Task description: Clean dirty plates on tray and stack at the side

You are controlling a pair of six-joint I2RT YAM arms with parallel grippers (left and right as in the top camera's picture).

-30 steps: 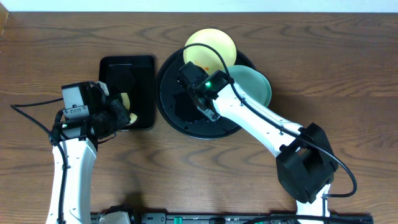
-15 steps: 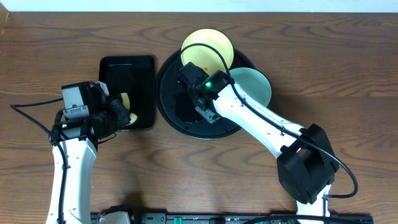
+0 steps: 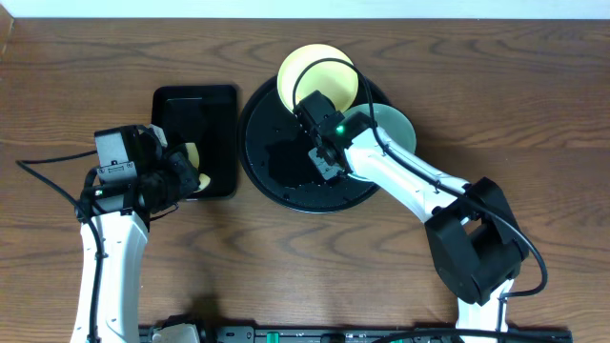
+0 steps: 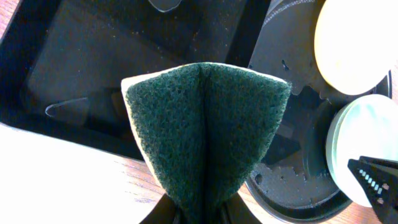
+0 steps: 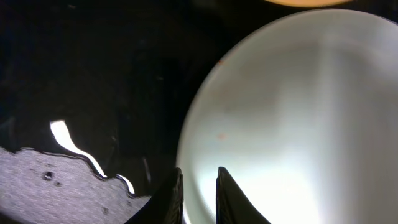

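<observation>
The large round black tray [image 3: 272, 157] holds a pale yellow plate [image 3: 315, 69] at its far edge and a mint-green plate [image 3: 398, 129] at its right. Whether a second mint plate lies under it I cannot tell. My right gripper [image 3: 345, 133] is over the tray. In the right wrist view its fingers [image 5: 199, 186] straddle the left rim of the mint plate [image 5: 298, 124], nearly closed on it. My left gripper [image 3: 186, 171] is shut on a folded green sponge [image 4: 208, 124] and holds it over the near corner of the rectangular tray.
A smaller rectangular black tray [image 3: 195, 119] lies left of the round tray. The round tray's floor is wet with specks [image 4: 292, 180]. Bare wooden table lies at the left, the right and the front.
My right gripper has come down a little to the mint plate's rim. The yellow plate has shifted slightly up and left. The left arm has not moved.
</observation>
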